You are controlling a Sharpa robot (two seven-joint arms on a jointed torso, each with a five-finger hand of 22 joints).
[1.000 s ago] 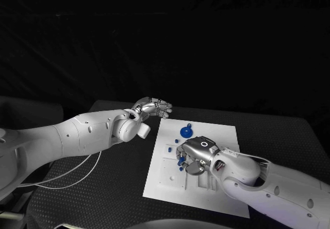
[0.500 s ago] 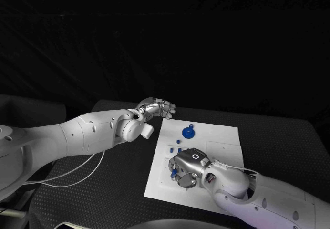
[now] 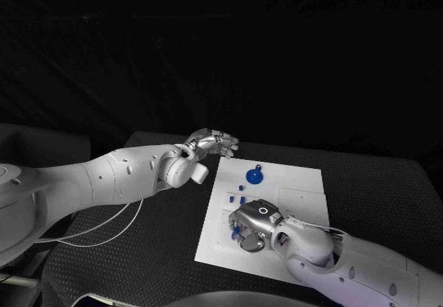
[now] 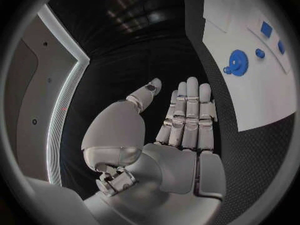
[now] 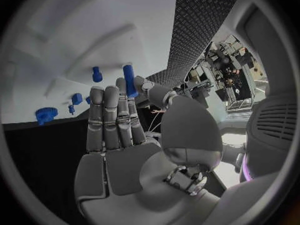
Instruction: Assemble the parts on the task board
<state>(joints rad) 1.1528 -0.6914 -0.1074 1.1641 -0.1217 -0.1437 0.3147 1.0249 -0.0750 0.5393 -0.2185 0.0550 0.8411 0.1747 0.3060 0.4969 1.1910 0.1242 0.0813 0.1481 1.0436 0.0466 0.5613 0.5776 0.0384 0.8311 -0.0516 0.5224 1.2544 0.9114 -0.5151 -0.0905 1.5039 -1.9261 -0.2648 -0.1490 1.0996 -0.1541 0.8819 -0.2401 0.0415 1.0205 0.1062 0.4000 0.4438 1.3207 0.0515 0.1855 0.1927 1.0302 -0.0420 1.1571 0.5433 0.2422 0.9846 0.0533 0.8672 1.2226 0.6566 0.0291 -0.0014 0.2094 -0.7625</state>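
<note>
while your right hand (image 3: 253, 225) hung low over the near-left part of the task board (image 3: 300, 182), it pinched a small blue peg (image 5: 129, 80) between its thumb and a fingertip, with the other fingers (image 5: 106, 117) straight and side by side. in the right wrist view you could see that peg standing up past the fingertips, with the board's raised white blocks beyond it. a second blue peg (image 5: 97, 74) stood on the board close by, apart from the held one, and a few smaller blue pieces (image 5: 77, 99) lay further along toward the blue gear (image 5: 45, 115).

your left hand (image 3: 212, 142) hovered off the board, above the black table (image 3: 138, 256) just past the board's far-left corner. its fingers (image 4: 186, 114) were stretched out flat and close together, the thumb set a little apart, and it had hold of nothing.

on the board itself, you had the blue gear (image 3: 254, 175) lying near the far edge, well clear of both hands. between it and your right hand sat a small round blue piece (image 3: 239, 188) and a short blue block (image 3: 227, 200), both loose on the white surface. part of the board's near-left area was hidden under your right hand, so i cannot tell what lay there.
</note>
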